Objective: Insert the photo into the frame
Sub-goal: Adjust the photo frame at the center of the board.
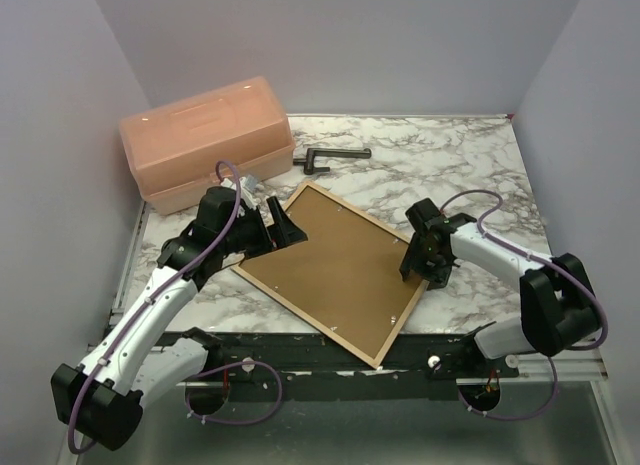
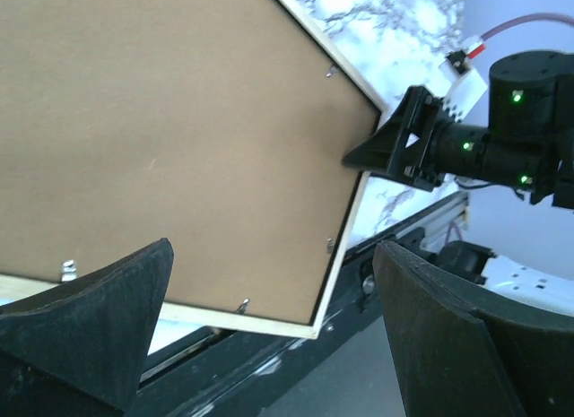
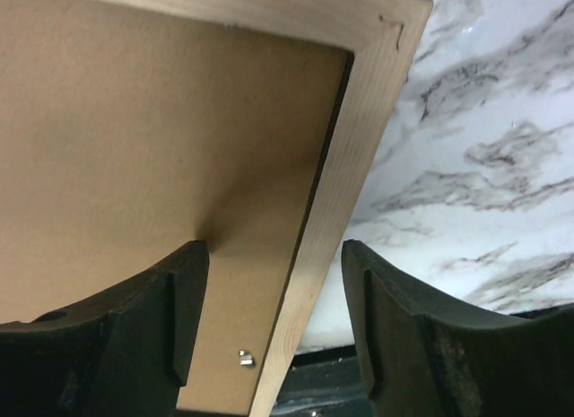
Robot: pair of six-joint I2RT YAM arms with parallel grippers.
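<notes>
Our right gripper (image 3: 273, 256) straddles the frame's (image 3: 363, 139) right rail, spread and unclamped; our left gripper (image 2: 273, 247) gapes, released, by its far-left corner.

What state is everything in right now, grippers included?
frame: lying back up on the table
backing board: seated inside the frame
left gripper: open, empty
right gripper: open, astride the frame's edge
pink box: lid closed

White links (image 1: 150, 320), purple cables (image 1: 235, 185); left gripper (image 1: 282, 221), right gripper (image 1: 418, 275) black.
</notes>
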